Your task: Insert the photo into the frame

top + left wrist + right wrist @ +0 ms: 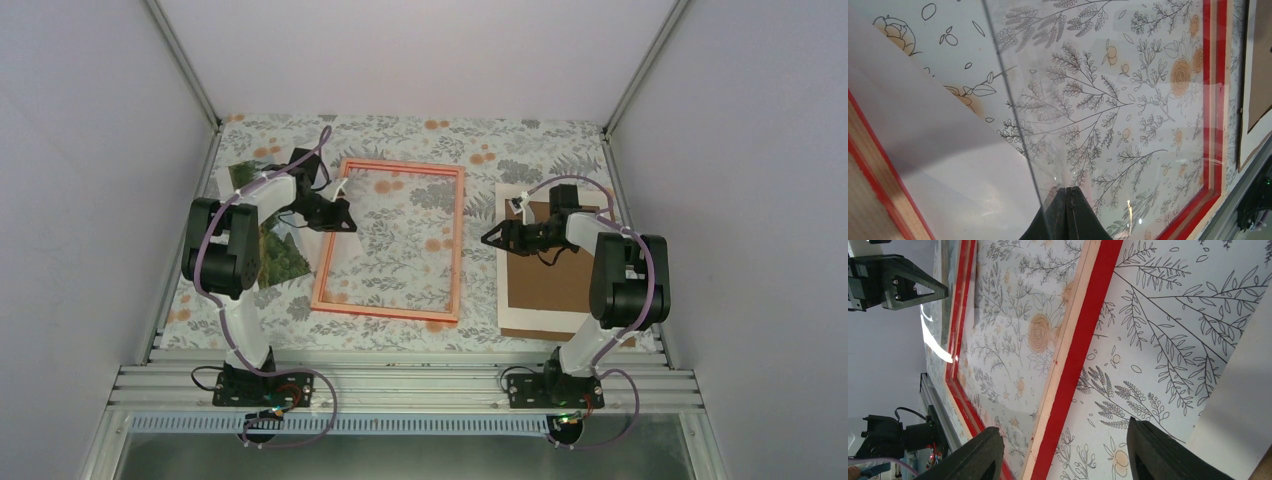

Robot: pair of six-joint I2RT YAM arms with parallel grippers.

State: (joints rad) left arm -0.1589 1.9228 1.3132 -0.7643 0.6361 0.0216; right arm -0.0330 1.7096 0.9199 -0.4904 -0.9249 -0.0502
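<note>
From above, my left arm (232, 245) reached over the photo (282, 258). The photo lay on the counter (400, 135) just left of the frame (458, 245), partly hidden under me. The frame sat mid-counter with its paler side up. My left jaws were at its left rail, pinched narrow. My right arm (625, 280) stood over a brown board (555, 285) that lay on a white sheet (520, 322). My right jaws hung wide between frame and sheet, holding nothing.

At the left wrist, my fingers (1083, 220) were pressed together. The edge of the clear pane (1108, 100) ran down to their tips. I couldn't tell whether it was nipped between them. Red frame edge showed at both sides.

At the right wrist, my two fingers (1153, 455) stood well apart above the counter. The frame's near red edge ran just beside them, and the left jaws showed beyond its far edge.
</note>
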